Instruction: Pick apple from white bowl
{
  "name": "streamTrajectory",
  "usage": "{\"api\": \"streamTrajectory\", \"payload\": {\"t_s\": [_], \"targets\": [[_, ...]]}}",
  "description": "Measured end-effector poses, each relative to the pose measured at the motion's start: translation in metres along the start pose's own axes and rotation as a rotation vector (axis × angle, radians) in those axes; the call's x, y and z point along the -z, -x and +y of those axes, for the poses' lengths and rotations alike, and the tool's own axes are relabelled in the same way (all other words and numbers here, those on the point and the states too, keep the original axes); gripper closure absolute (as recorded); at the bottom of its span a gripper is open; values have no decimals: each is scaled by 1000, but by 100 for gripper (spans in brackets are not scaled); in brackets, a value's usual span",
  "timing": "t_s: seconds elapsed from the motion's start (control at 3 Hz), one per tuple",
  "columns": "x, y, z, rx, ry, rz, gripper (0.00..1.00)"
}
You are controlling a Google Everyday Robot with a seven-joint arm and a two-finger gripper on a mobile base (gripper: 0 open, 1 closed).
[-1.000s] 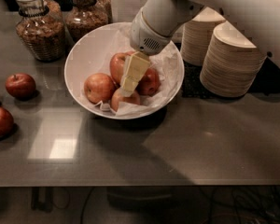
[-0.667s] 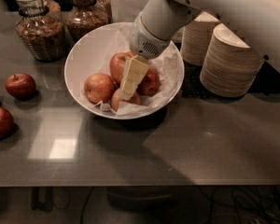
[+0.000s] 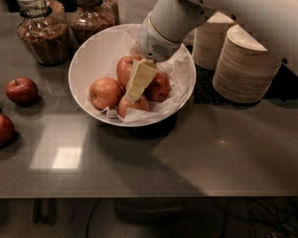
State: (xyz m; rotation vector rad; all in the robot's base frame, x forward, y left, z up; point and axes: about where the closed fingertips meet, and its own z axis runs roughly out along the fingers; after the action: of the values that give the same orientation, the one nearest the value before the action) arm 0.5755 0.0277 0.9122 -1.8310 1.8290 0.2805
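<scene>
Apple [image 3: 138, 106]: lies at front of white bowl [image 3: 84, 58], touching or just under pincer [image 3: 135, 86] tip | pincer slants down from upper right among four apples | grip state: cannot tell

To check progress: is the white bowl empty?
Not empty: the white bowl holds at least four apples; the gripper is among them.

The robot arm [image 3: 248, 9] is a thick, rounded tube with a smooth, glossy white shell, its round wrist has a small grey grille of holes, and the gripper [image 3: 135, 86], pale cream and blocky, is inside the white bowl [image 3: 87, 58], over its middle.
</scene>
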Motion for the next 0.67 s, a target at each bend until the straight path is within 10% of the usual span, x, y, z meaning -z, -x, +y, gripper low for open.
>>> {"api": "streamTrajectory", "payload": {"t_s": [0.67], "targets": [[0, 0, 0, 0, 0, 0, 88]]}}
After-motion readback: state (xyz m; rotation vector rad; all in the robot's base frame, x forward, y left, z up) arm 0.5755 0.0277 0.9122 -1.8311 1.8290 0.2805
